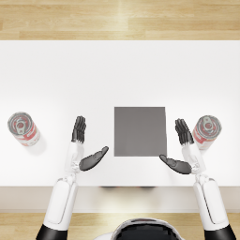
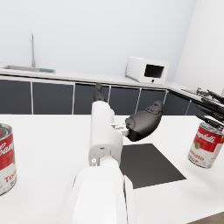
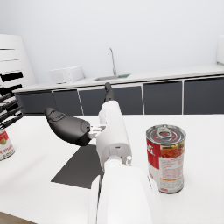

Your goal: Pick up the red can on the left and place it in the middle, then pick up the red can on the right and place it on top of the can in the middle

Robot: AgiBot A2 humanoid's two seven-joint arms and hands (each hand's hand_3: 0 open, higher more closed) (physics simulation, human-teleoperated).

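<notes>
A red soup can (image 1: 23,128) stands upright at the table's left side, also seen in the left wrist view (image 2: 5,157). A second red can (image 1: 206,131) stands upright on the right, close in the right wrist view (image 3: 166,157). Between them lies a dark grey square mat (image 1: 140,131). My left hand (image 1: 84,145) hovers open just left of the mat, well to the right of the left can. My right hand (image 1: 183,149) is open just right of the mat, its fingers almost beside the right can, not touching it. Neither hand holds anything.
The white table (image 1: 120,70) ends at a front edge close to my arms. Beyond it runs a wooden floor (image 1: 120,18). Behind the table stand a dark-fronted counter (image 2: 52,96), a white microwave (image 2: 147,70) and a sink tap (image 3: 112,61).
</notes>
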